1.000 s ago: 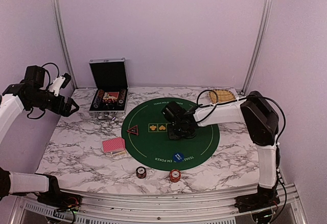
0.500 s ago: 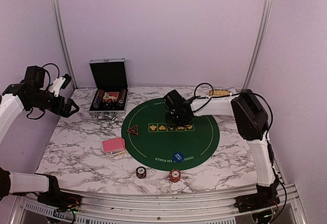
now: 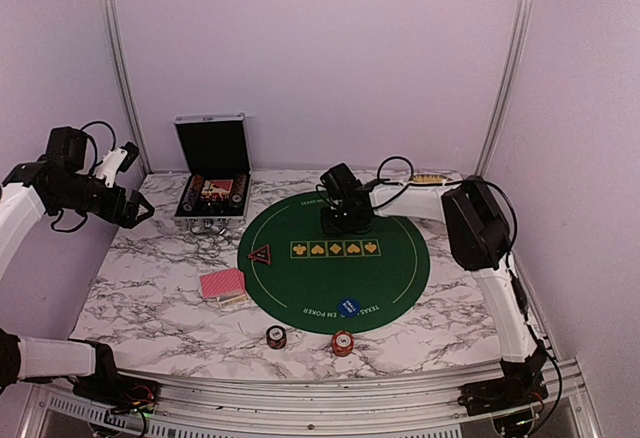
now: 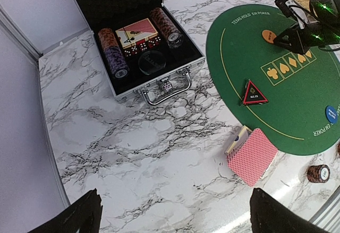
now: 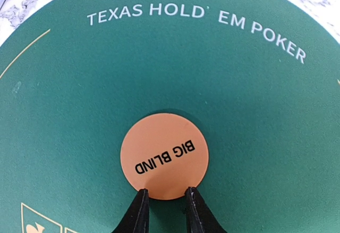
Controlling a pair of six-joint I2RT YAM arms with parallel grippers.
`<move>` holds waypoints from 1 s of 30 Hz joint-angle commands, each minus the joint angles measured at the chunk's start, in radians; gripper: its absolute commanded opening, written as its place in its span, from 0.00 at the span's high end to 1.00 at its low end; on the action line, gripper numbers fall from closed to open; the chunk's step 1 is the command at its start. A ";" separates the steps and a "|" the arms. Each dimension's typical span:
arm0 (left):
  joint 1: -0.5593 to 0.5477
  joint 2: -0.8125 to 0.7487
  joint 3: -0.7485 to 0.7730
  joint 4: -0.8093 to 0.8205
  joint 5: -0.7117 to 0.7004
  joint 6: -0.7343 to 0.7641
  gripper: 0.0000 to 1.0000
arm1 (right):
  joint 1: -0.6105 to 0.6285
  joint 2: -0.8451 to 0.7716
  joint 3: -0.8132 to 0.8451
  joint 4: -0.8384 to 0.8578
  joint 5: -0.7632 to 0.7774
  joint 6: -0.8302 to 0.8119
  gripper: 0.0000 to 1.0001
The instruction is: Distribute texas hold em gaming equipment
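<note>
Placing the orange BIG BLIND button [image 5: 164,156] on the green poker mat's [image 5: 255,110] far side, probably marking that seat; right gripper [image 5: 164,193] tips barely parted at its rim, grip unclear. Parks left gripper [image 3: 138,210] wide open at far left, out of the way.

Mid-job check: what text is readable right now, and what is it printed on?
"TEXAS HOLD' EM POKER": on the round green felt mat.
"BIG BLIND": on the round orange disc lying on that mat.
Too small to read: the print on the dark red-edged triangular marker and on the round blue disc.
</note>
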 commanded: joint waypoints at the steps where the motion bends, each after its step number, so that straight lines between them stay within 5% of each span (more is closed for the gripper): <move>1: 0.003 -0.023 0.024 -0.035 0.009 0.015 0.01 | -0.009 0.048 0.086 -0.040 -0.012 -0.024 0.76; 8: 0.003 -0.025 0.020 -0.042 0.002 0.020 0.01 | -0.012 0.043 0.121 -0.063 -0.004 -0.045 0.74; 20: 0.003 -0.014 0.011 -0.046 0.012 0.025 0.01 | 0.101 -0.371 -0.276 -0.024 -0.013 -0.170 0.32; 30: 0.003 -0.022 -0.003 -0.046 0.021 0.034 0.01 | 0.272 -0.513 -0.545 -0.101 -0.074 -0.190 0.38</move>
